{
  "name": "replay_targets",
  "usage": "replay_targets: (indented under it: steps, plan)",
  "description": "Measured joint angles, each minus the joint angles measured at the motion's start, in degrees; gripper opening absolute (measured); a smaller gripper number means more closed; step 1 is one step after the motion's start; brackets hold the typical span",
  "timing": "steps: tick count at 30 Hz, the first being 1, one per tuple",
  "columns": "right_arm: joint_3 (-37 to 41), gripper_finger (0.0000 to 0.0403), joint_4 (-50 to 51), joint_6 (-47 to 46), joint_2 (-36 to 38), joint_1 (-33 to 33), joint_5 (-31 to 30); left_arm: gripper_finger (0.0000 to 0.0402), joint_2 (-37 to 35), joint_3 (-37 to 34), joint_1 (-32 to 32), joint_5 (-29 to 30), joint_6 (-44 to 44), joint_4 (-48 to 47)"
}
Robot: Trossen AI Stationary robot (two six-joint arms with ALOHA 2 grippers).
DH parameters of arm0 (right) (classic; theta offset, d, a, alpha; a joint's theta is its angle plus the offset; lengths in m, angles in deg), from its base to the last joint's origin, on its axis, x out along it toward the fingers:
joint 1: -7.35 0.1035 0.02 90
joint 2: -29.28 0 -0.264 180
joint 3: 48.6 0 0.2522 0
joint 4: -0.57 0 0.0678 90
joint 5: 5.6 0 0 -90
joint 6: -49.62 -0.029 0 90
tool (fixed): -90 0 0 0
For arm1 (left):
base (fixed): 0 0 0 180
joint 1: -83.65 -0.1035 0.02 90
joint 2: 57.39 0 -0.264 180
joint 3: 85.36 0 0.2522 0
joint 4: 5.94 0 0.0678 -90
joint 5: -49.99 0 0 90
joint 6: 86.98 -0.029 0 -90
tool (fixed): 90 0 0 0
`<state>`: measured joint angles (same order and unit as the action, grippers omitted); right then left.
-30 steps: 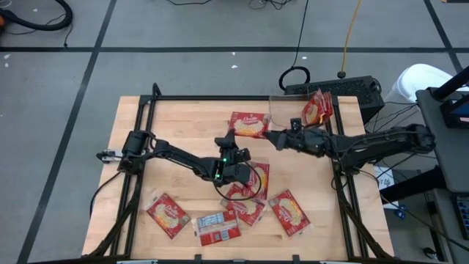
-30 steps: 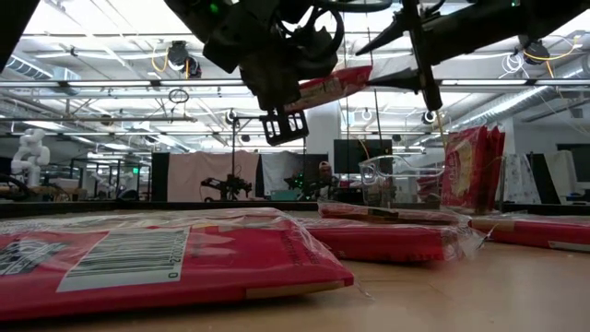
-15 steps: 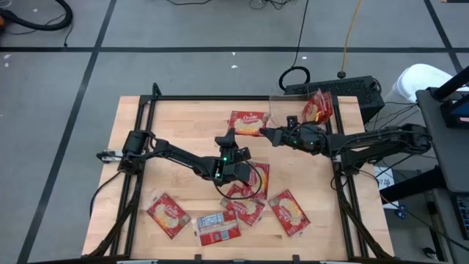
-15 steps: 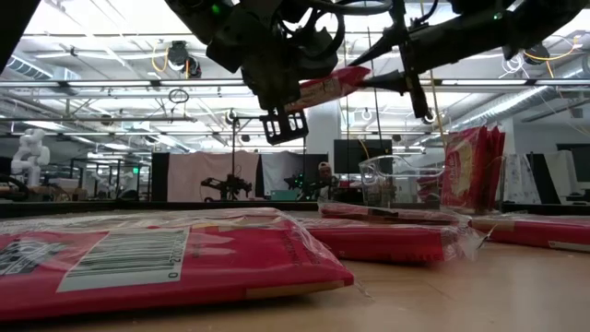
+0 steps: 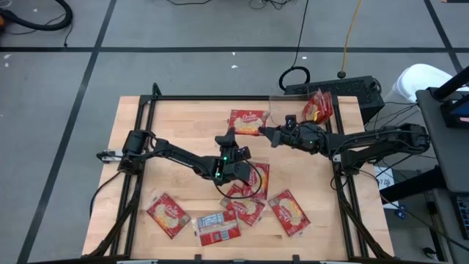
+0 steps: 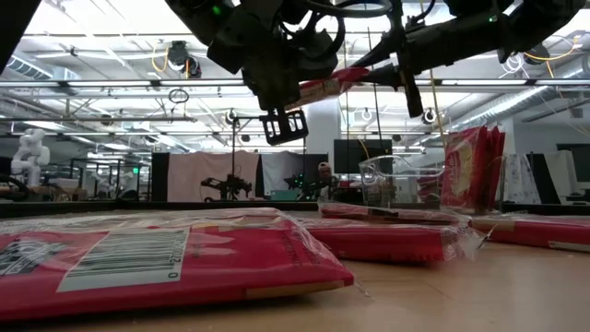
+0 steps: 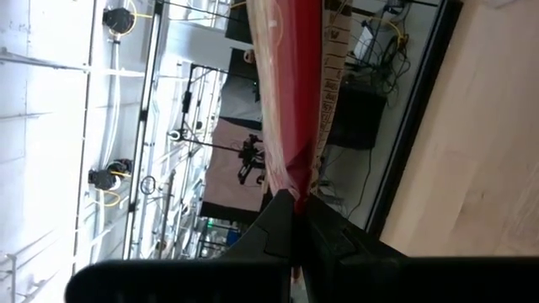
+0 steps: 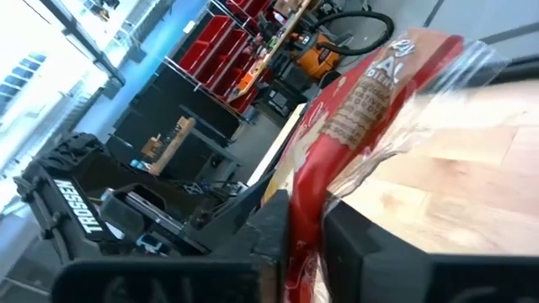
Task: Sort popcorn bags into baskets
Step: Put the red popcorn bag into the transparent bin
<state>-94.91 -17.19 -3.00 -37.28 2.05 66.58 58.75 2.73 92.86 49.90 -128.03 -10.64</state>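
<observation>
One popcorn bag [image 5: 248, 122], flat red film packet, is held above the table's [image 5: 176, 132] far middle, gripped at opposite edges by the closed left hand [image 5: 230, 136] and right hand [image 5: 268, 134]. Likely light, limp and slippery; best pinched at the crimped seam. Clear basket [image 5: 297, 111] stands at far right, other bags lie near.

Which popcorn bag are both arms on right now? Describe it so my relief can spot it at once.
On the wooden table, look near the far edge, just left of the clear bin. The popcorn bag there hangs in the air, pinched between the left tool and right tool; every other loose bag lies flat.
</observation>
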Motion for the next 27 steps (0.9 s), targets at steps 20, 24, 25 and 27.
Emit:
replay_targets:
  steps: [20, 24, 25, 27]
  plan:
    - [0.00, 0.0000, 8.06, 18.70, 7.95, 0.50, -7.99, 0.0266, -0.49, 0.00, 6.67, -2.71, 12.37, 0.51]
    - [-1.10, 0.0000, 16.48, 19.94, 12.80, 1.07, -10.76, 0.0260, -1.77, 0.03, 9.18, -3.28, 16.33, 0.05]
    - [-1.79, 0.0000, 18.96, 20.56, 13.84, 1.28, -11.02, 0.0253, -2.19, 0.04, 9.58, -4.20, 17.20, -0.19]
    - [-3.64, 0.0000, 24.57, 21.01, 15.87, 1.71, -12.34, 0.0239, -3.35, 0.02, 10.13, -6.21, 18.84, -0.21]
